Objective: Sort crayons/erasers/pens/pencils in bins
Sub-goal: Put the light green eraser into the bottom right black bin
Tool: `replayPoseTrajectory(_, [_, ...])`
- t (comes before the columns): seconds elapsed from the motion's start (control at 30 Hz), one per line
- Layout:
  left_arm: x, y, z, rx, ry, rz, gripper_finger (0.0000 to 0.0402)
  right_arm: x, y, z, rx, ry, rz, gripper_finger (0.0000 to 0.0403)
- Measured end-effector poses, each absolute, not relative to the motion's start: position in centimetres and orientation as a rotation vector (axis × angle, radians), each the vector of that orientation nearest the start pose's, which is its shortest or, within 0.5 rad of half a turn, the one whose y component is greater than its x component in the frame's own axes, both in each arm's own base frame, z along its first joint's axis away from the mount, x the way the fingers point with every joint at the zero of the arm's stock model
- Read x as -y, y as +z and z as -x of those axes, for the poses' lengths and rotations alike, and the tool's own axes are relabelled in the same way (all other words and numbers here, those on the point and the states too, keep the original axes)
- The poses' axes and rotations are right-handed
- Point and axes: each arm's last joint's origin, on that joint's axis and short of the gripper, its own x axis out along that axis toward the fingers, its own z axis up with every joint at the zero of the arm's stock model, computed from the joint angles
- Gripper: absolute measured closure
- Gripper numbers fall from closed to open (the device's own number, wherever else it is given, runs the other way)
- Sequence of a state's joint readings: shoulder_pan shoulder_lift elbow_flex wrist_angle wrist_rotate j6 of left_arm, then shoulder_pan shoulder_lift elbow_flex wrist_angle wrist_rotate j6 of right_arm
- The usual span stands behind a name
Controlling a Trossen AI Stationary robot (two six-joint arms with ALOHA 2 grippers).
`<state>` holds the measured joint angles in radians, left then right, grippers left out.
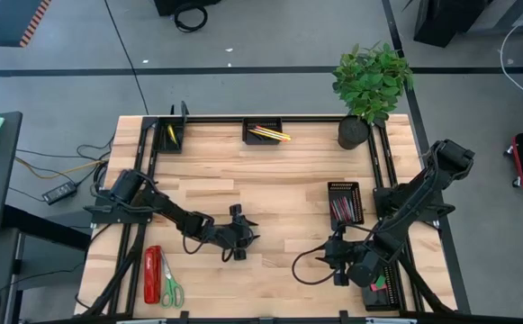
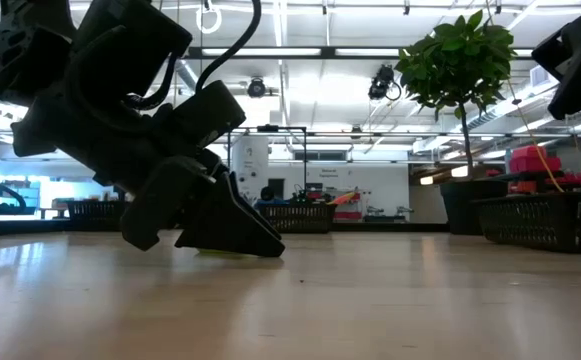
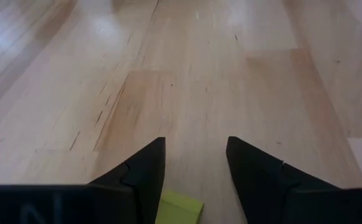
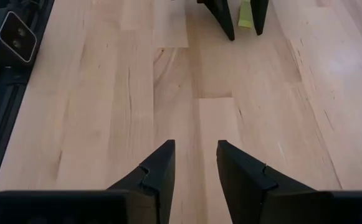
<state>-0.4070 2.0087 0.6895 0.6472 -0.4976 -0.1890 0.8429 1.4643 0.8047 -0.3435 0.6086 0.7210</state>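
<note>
A: Which step is in hand?

B: Picking up an eraser (image 3: 179, 208), I'd judge. The left gripper (image 1: 239, 233) is down on the table (image 1: 270, 171), near its middle and well apart from the plant (image 1: 372, 81). Its fingers stand apart with the yellow-green eraser lying between them on the wood, not clamped.

A: And the next move?

B: Close squarely on that small block, lift, then carry it to whichever bin (image 1: 173, 137) holds erasers. Being so short, it could slip out if the fingers meet it off-centre.

A: The right gripper (image 1: 340, 255)?

B: It hovers low near the bin (image 1: 344, 202) of dark sticks, on the plant's side of the table, fingers partly apart, nothing between them. Waiting, it seems.

A: What does one view give that another lacks?

B: From above the eraser is hidden under the left gripper. The left wrist view shows it between the fingers; the right wrist view catches it from across the table. The low view gives only a yellowish sliver under the fingertips, but confirms they are right at the wood. Only the high and low views show the pencils (image 1: 269, 133) already in the far bin, beside the plant.
</note>
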Motion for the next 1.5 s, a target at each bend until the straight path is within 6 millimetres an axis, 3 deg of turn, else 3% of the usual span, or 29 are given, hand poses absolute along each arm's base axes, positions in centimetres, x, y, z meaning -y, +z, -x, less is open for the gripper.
replayPoseTrajectory(0.37, [12.0,5.9,-29.7,-0.62,0.151,-0.085,0.0251,-19.2,18.6,-19.3,-0.764,-0.061,-0.02,0.0279])
replayPoseTrajectory(0.57, [12.4,6.7,-29.3,-0.639,0.114,-0.163,0.0309,-19.2,18.6,-19.3,-0.762,-0.064,-0.019,0.0279])
replayPoseTrajectory(0.87, [12.3,9.5,-27.8,-0.709,0.122,-0.204,0.0393,-19.2,18.6,-19.3,-0.76,-0.066,-0.018,0.0279])
replayPoseTrajectory(1.27, [13.1,9.4,-26.8,-0.732,0.186,-0.26,0.0384,-19.2,18.6,-19.3,-0.759,-0.066,-0.019,0.0279])
replayPoseTrajectory(1.5, [15.1,10.8,-25.7,-0.634,0.202,-0.418,0.0377,-19.2,18.6,-19.3,-0.759,-0.065,-0.017,0.0279])
